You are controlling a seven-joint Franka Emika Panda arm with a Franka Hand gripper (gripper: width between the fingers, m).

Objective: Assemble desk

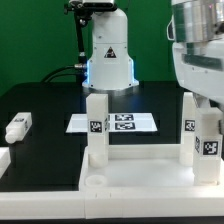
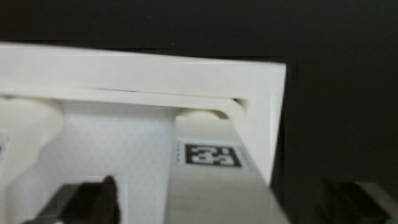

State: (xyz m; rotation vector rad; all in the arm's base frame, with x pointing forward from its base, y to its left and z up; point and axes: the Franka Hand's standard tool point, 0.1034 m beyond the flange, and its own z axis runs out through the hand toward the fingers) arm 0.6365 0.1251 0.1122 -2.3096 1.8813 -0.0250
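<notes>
The desk top (image 1: 150, 180), a white tray with a raised rim, lies at the front of the black table. Three tagged white legs stand upright on it: one on the exterior view's left (image 1: 96, 125) and two on its right (image 1: 189, 125) (image 1: 210, 150). A fourth leg (image 1: 18, 127) lies loose on the table at the left. The white gripper housing (image 1: 195, 50) hangs over the right-hand legs. In the wrist view my gripper (image 2: 222, 205) is open. Its dark fingers (image 2: 89, 200) stand apart on either side of a tagged leg (image 2: 214, 175), with gaps on both sides.
The marker board (image 1: 112, 123) lies flat mid-table behind the desk top. The robot base (image 1: 108, 55) stands at the back centre. A small white piece (image 1: 3, 160) shows at the left edge.
</notes>
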